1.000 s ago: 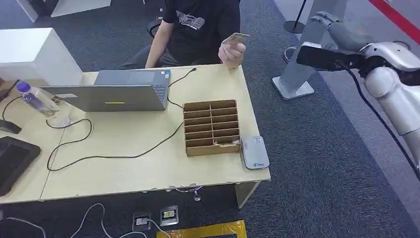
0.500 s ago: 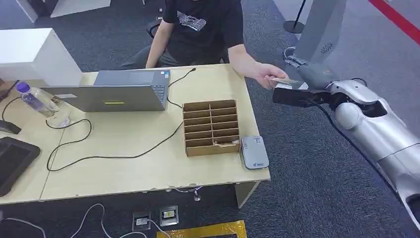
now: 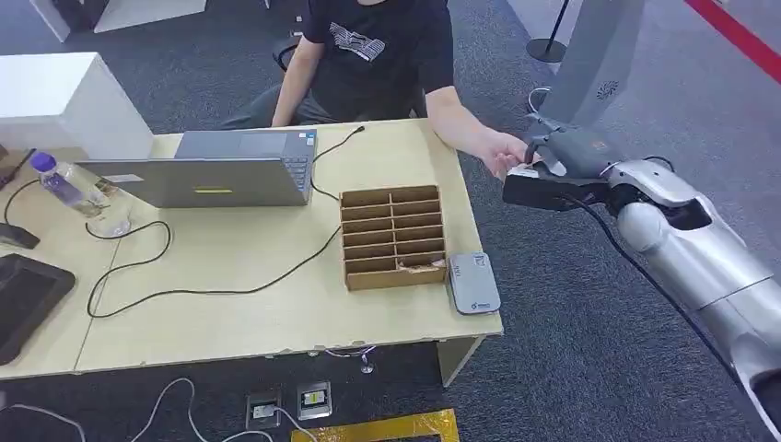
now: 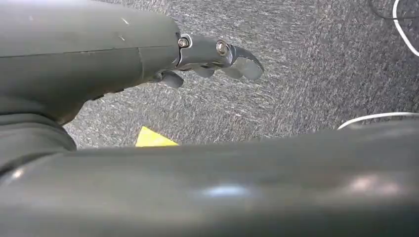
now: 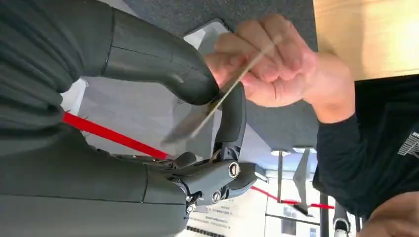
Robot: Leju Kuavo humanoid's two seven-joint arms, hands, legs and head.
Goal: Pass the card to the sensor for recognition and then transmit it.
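Right hand (image 5: 197, 98) raised beside the table (image 3: 276, 313), thumb and a dark finger closing on the card (image 5: 217, 98), a person's hand (image 5: 276, 69) gripping the card's far end, left hand (image 4: 207, 57) hanging over carpet, fingers nearly straight, holding nothing

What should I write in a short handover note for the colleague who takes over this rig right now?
Right robot hand: reaching beside the table, thumb and a finger on the card, which the person's hand is also gripping; handover is mid-way.
Left robot hand: hanging over the carpet, fingers nearly straight, holding nothing.
Sensor: grey box on the table's near right corner, beside the cardboard organiser.
Done: hand has met the card.
Left: take the card fully, present it to the sensor, then pass it on.
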